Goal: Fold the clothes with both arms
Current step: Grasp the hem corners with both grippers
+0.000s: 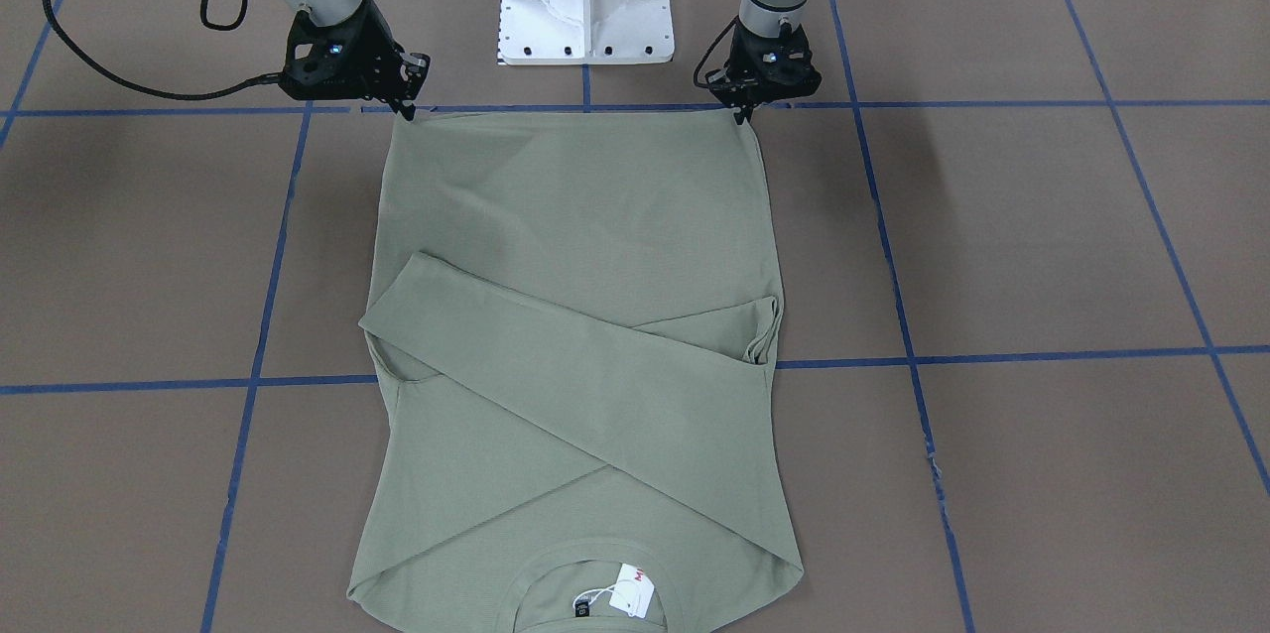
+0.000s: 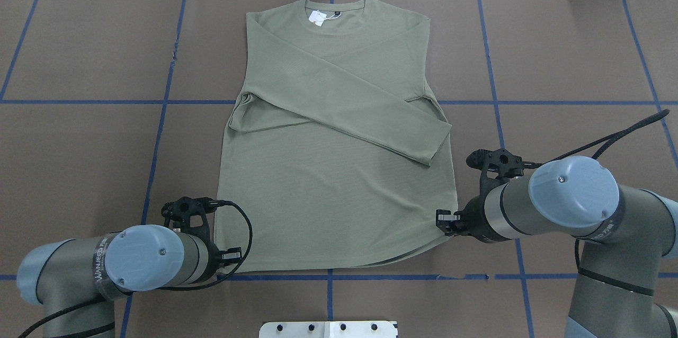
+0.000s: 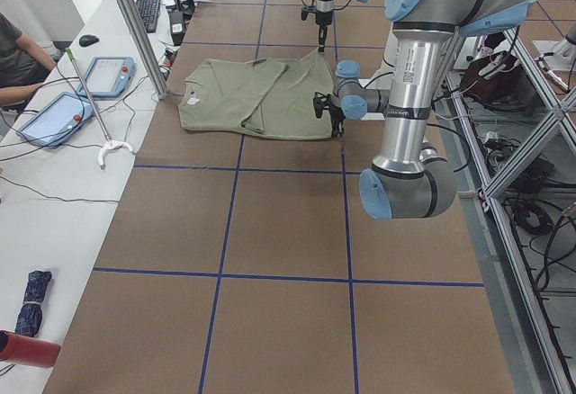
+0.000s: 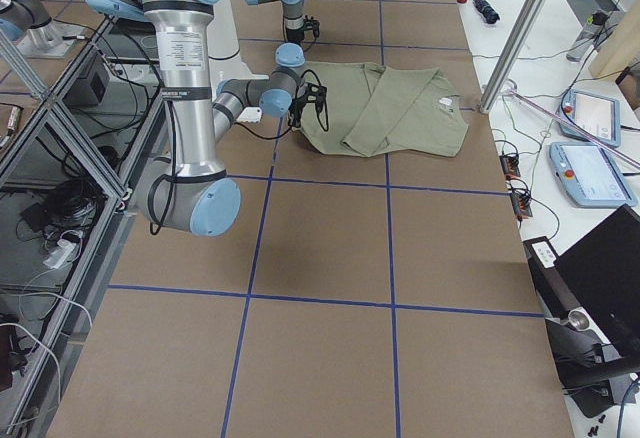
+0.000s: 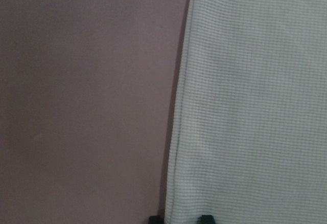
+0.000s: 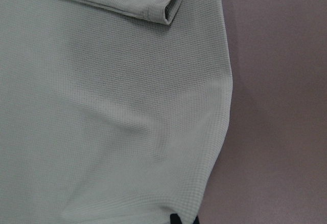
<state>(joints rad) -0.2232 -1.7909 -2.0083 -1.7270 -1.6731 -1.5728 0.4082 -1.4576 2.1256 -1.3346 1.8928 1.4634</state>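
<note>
- at the shirt's robot-side hem, what are the tools doing?
- the right tool (image 2: 444,220) looks pressed together on the hem's right corner. the cloth there draws to a point, and a thin shadow sits under the hem (image 2: 328,263) on that side. the left tool (image 2: 233,257) is at the other corner, and its two fingertips (image 5: 156,218) have the shirt's edge between them, but i cannot tell whether it grips.
- and the shirt itself?
- the shirt (image 2: 328,189) lies mid-desk (image 2: 556,52) with its right hem corner lifted, hem toward the robot. the neck and white hang tag (image 2: 318,17) are at the far side, and both sleeves (image 2: 349,99) are crossed over the body.
- what could go wrong from here?
- i judge an uneven lift the main risk. if only one corner is truly held, the other drops and the fold goes skew. a shallow pinch on loose knit could slip out mid-carry. the upper sleeve's cuff (image 2: 435,144) pokes just past the side edge, so dragging rather than lifting could pull the sleeves out of place. arms moving at different speeds would stretch or slacken the hem between them.
</note>
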